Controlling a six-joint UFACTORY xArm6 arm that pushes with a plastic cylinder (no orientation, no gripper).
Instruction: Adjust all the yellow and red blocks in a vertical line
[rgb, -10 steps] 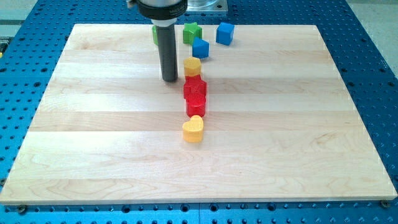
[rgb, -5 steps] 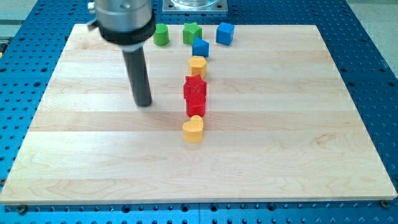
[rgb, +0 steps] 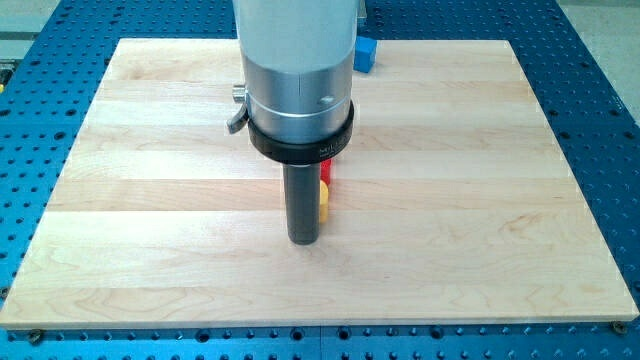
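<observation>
My tip (rgb: 303, 240) rests on the pale wooden board (rgb: 480, 200) just below the frame's centre; it is a bare dark rod with nothing to spread or pinch. Touching or just beside its right edge shows a sliver of a yellow block (rgb: 324, 203), with a sliver of a red block (rgb: 325, 171) directly above it. The rod and the black ring above it hide the rest of both. A blue cube (rgb: 366, 54) peeks out at upper centre.

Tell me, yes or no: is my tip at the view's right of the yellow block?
No, my tip sits in front of the yellow block.
</observation>
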